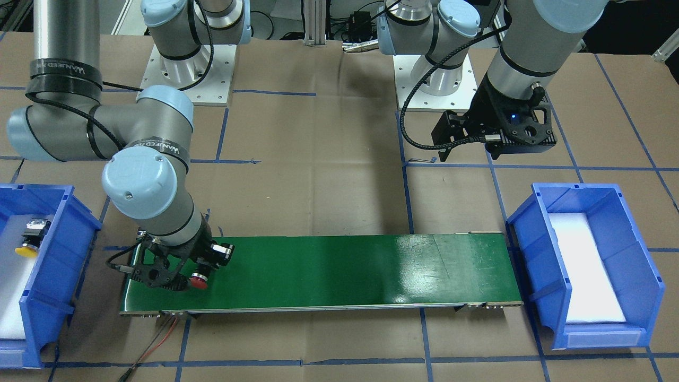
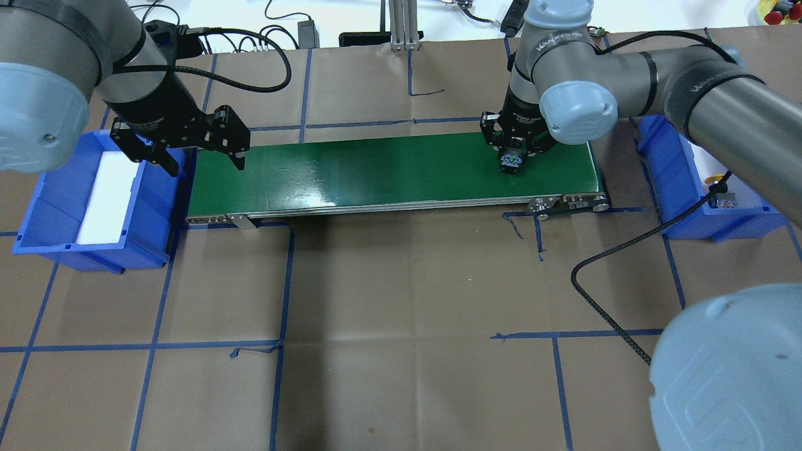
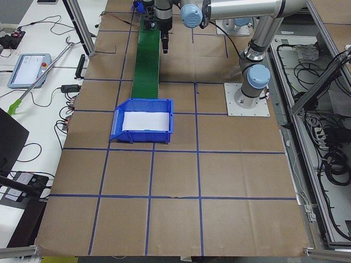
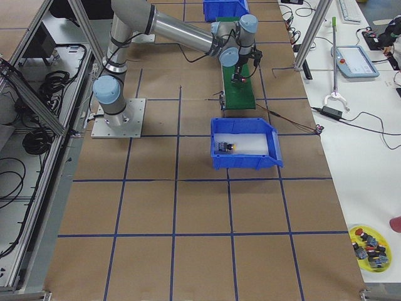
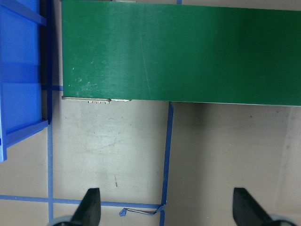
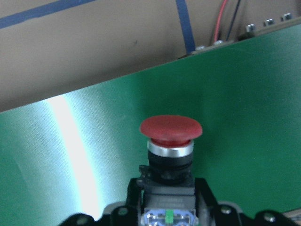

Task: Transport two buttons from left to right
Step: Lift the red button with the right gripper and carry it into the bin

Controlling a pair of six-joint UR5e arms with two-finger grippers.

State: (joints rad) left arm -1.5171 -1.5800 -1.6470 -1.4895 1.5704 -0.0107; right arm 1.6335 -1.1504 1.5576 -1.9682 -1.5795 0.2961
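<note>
Right jaws clamp red mushroom-cap button (image 6: pixel 170 134) over glossy green belt (image 1: pixel 345 270); left jaws spread, empty.

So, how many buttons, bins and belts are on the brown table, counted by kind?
Buttons: 2, a red button and a yellow button.
Bins: 2, both blue, the yellow button's bin and the buttonless bin.
Belt: 1, green.
Total: 5.
</note>
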